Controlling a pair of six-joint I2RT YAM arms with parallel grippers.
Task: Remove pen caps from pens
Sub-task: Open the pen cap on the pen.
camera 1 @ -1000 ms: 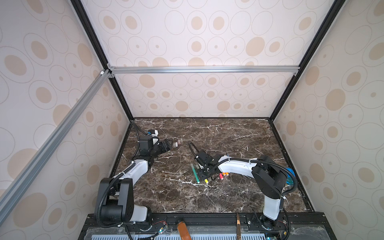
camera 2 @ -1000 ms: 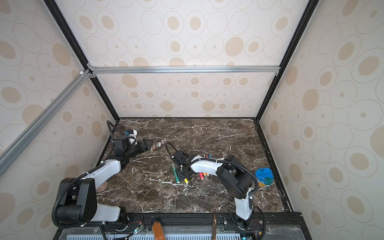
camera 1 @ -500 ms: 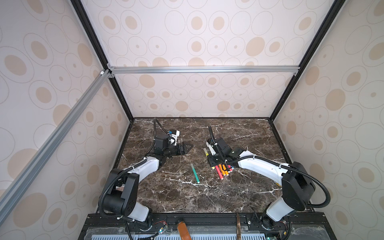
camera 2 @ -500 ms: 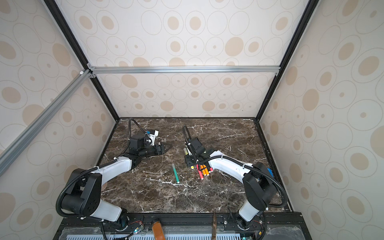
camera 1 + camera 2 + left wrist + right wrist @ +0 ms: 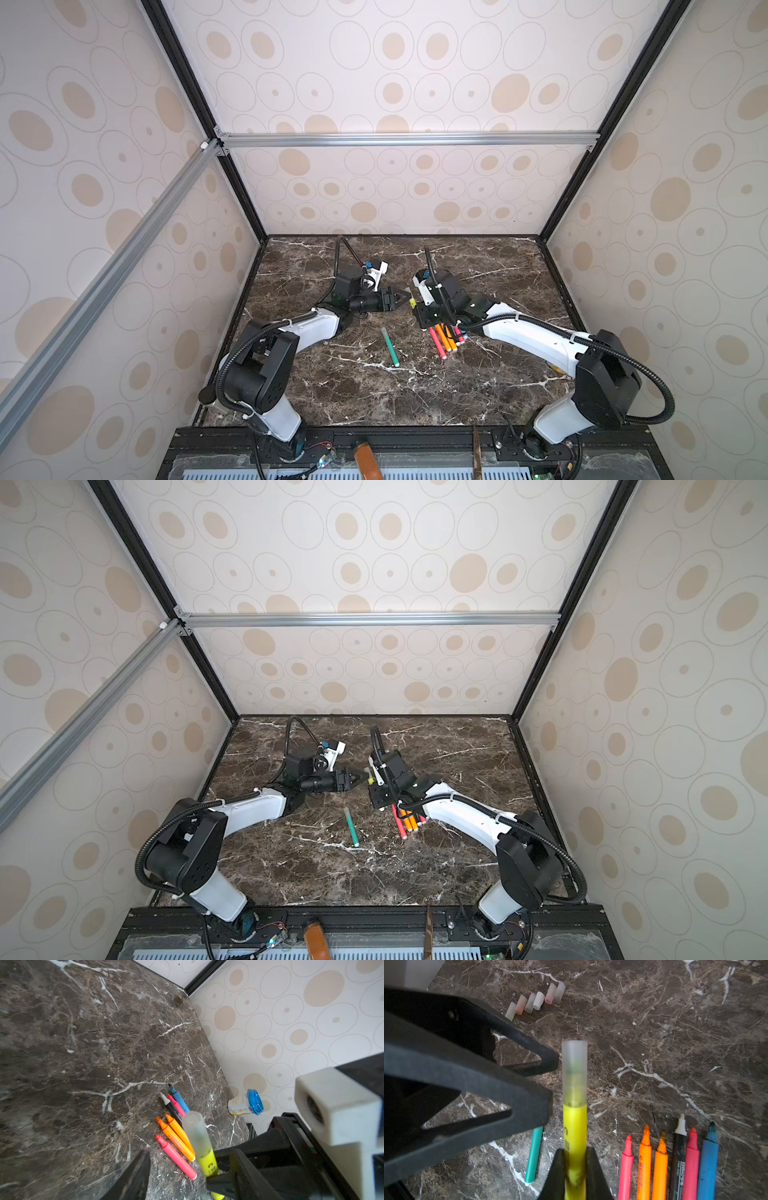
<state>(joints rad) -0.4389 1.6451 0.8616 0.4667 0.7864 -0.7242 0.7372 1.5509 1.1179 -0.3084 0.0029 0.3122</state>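
The right tool (image 5: 575,1159) is clamped on the body of a yellow pen (image 5: 574,1126), whose frosted cap (image 5: 574,1070) is still on. The left tool (image 5: 550,1082) has its jaws apart, with the tips just beside that cap and not around it. On the counter (image 5: 675,1032), a green pen (image 5: 534,1153) lies alone between the two arms. Six uncapped pens (image 5: 662,1163) lie side by side near the right tool, and six loose pen caps (image 5: 535,1000) sit in a row farther off.
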